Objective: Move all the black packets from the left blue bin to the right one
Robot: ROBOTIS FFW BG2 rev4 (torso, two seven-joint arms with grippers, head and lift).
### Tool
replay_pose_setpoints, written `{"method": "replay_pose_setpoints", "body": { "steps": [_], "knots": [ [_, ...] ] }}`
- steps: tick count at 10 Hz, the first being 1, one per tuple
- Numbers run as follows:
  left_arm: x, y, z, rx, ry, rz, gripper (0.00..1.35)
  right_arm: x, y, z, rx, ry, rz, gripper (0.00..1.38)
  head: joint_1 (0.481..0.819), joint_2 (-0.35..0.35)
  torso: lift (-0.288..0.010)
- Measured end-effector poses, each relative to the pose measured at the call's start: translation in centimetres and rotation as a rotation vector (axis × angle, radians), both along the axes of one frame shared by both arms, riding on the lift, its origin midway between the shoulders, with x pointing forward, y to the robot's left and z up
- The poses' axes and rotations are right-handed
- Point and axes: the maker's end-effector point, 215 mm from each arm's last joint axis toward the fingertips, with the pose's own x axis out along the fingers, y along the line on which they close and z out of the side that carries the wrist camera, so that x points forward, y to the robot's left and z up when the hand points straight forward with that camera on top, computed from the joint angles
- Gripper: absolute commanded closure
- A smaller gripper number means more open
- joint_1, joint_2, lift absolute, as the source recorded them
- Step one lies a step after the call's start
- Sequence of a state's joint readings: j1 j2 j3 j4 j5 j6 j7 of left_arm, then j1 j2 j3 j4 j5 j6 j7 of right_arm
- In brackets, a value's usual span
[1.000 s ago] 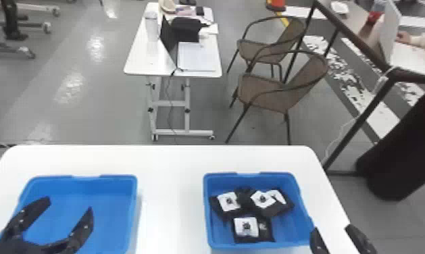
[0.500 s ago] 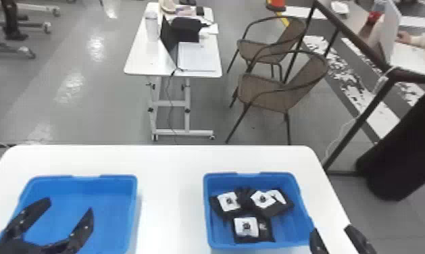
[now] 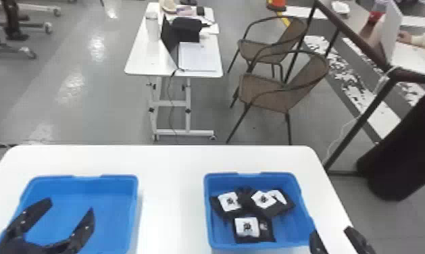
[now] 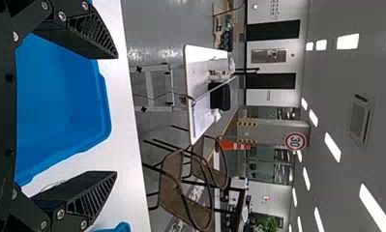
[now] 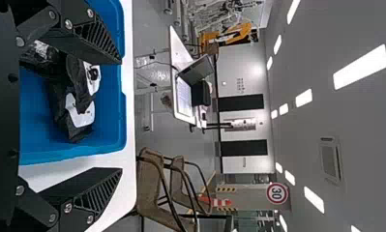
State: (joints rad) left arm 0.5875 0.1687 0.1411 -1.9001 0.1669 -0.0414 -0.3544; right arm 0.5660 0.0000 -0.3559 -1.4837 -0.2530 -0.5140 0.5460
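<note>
Your right gripper point(image 3: 331, 231) is wide open, empty, by the right bin's point(image 3: 207, 209) near right corner. Your left gripper point(image 3: 70, 206), also wide open and empty, is over the left bin point(image 3: 136, 202), no packets visible inside. Black packets point(image 3: 247, 227) sit in the right bin, leftward of your right jaws, right arm nearer. Probably just retreat.

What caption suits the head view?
Black packets lie in the right blue bin; the open left claw hangs over the left blue bin.

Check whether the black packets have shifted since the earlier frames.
No, the black packets keep the same places relative to the right bin.
</note>
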Motion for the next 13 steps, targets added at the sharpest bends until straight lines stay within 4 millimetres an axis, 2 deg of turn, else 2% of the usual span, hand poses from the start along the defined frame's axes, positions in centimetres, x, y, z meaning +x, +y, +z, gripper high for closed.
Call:
{"method": "replay_pose_setpoints", "body": {
  "steps": [13],
  "knots": [
    [-0.08, 0.04, -0.38, -0.014, 0.013, -0.003, 0.18, -0.18, 0.11, -0.44, 0.003, 0.018, 0.004, 0.25, 0.695, -0.137, 0.000]
  ]
}}
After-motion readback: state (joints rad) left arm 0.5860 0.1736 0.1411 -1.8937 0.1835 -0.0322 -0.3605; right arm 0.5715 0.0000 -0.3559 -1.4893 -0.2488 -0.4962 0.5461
